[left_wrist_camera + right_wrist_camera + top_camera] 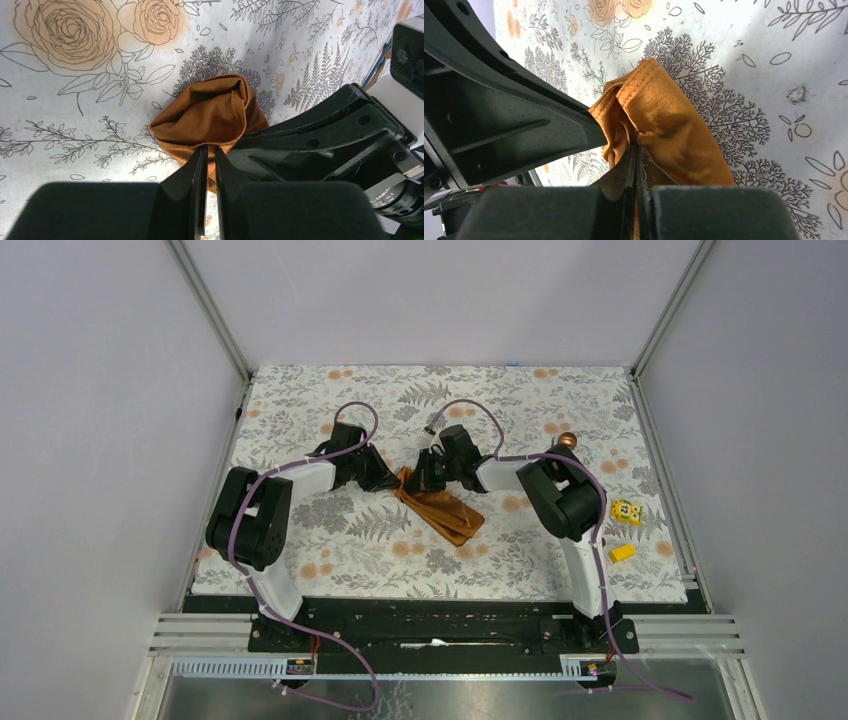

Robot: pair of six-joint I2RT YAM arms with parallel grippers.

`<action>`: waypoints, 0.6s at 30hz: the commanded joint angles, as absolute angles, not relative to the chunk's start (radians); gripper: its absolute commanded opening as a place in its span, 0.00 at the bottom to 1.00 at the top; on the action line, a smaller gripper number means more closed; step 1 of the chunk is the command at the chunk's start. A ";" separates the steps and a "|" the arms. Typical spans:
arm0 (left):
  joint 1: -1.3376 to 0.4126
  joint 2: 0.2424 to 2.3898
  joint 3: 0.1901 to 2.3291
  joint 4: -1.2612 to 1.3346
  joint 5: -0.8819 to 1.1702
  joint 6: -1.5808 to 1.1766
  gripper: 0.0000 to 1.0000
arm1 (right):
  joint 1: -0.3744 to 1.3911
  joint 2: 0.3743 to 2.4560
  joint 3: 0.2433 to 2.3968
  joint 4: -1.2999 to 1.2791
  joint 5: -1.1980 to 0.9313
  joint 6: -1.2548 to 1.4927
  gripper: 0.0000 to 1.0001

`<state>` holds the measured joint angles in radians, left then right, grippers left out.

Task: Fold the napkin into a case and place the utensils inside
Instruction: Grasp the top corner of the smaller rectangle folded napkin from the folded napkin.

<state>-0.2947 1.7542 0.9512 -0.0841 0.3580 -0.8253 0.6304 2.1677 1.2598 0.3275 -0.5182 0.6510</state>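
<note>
Nearest to me, well right of the napkin (445, 512), a plain yellow block (622, 552) lay on the flowered surface (400, 552), and just beyond it a yellow block with dark marks (625, 510). The napkin itself lay bunched into a narrow, creased strip, slanting from near-right to far-left. At its far-left end both claws met. The left claw (209, 150) was nearly closed, with its tips slightly parted at a fold of the napkin. The right claw (636, 150) was clamped tight on the same bunched end from the other side. Farther back, right of the napkin and well apart, a utensil (567, 440) showed only its round copper bowl behind the right arm.
</note>
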 commanded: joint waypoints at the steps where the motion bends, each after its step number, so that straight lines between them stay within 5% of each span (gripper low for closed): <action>1: -0.300 1.702 0.979 -0.054 0.352 -0.836 0.21 | 0.639 2.191 1.281 0.341 -0.459 0.645 0.00; 5: -0.300 1.681 1.007 -0.078 0.351 -0.832 0.25 | 0.638 2.192 1.270 0.344 -0.456 0.644 0.00; 10: -0.299 1.712 1.024 -0.079 0.351 -0.840 0.12 | 0.639 2.190 1.276 0.338 -0.459 0.644 0.00; 18: -0.299 1.816 1.035 -0.003 0.376 -0.856 0.06 | 0.640 2.190 1.283 0.342 -0.470 0.653 0.00</action>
<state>-0.2955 1.7649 0.9993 -0.0757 0.3634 -0.8474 0.6312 2.1723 1.2602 0.3443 -0.5129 0.6598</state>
